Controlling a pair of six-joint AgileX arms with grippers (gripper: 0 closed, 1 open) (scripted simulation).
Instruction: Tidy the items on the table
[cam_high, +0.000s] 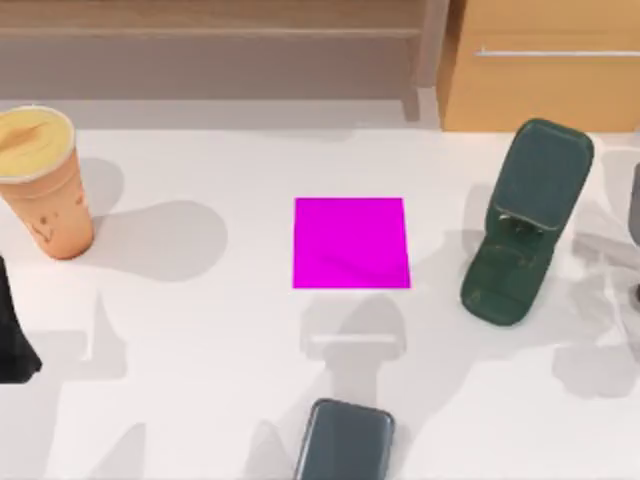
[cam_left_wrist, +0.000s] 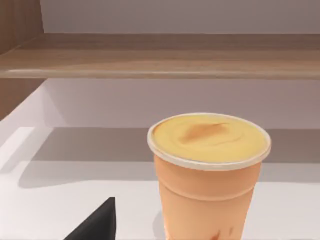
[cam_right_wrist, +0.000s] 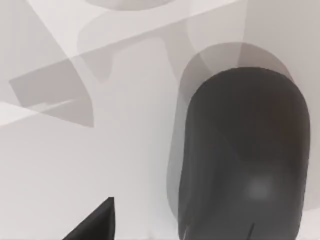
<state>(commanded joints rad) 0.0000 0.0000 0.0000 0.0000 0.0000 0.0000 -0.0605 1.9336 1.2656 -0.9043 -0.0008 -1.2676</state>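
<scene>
An orange paper cup (cam_high: 40, 185) with a yellow top stands upright at the table's (cam_high: 200, 380) far left. The left wrist view has the cup (cam_left_wrist: 210, 170) close ahead, beyond a black corner of my left gripper (cam_left_wrist: 97, 222); they are apart. My left arm (cam_high: 12, 335) is a black shape at the left edge, nearer than the cup. A dark grey smartphone (cam_high: 345, 440) lies flat at the front edge, centre. A dark green, black-looking hinged object (cam_high: 525, 225) rests at the right. Beside my right gripper (cam_right_wrist: 95, 222) lies a black oval shape (cam_right_wrist: 245, 155), seemingly the mouse.
A flat magenta square (cam_high: 350, 243) is marked on the middle of the table. A wooden shelf (cam_high: 210, 30) and a cabinet (cam_high: 540, 65) run along the back edge. A grey part of my right arm (cam_high: 634, 205) is at the right edge.
</scene>
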